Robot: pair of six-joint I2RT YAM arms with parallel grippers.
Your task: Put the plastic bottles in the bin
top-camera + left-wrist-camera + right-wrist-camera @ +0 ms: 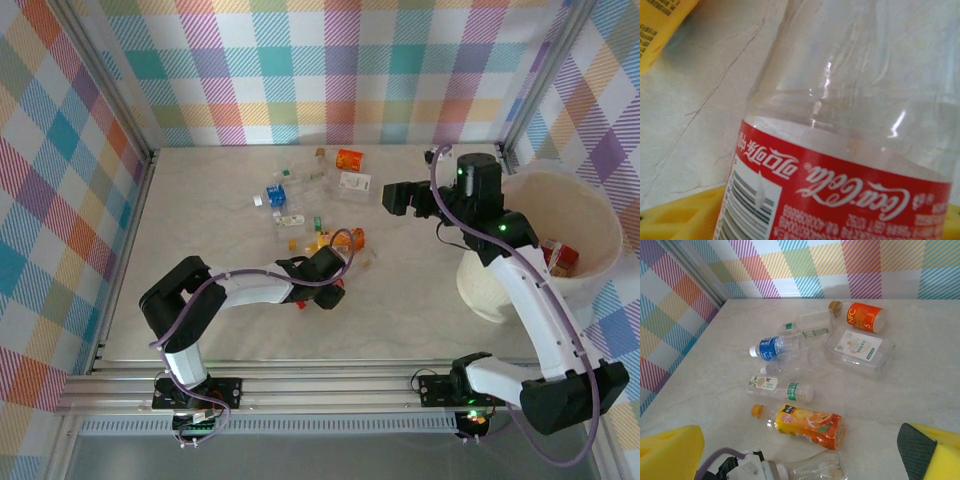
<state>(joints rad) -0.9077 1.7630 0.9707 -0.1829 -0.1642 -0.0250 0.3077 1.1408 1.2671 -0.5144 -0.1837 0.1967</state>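
Now, since the left claw straddles the clear, red-labelled plastic bottle midway on the worktop and I cannot tell whether it grips, it should pinch the body squarely before swinging right to the large round cream-white bin; the right claw gapes empty.

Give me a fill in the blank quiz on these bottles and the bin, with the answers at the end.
The Coca-Cola bottle at the left wrist camera has a ___ label.
In the top view, the bin stands at the ___ edge of the table.
The right end effector has its jaws ___, with nothing between them.
The NFC bottle has an ___ label.
Missing words: red; right; open; orange.
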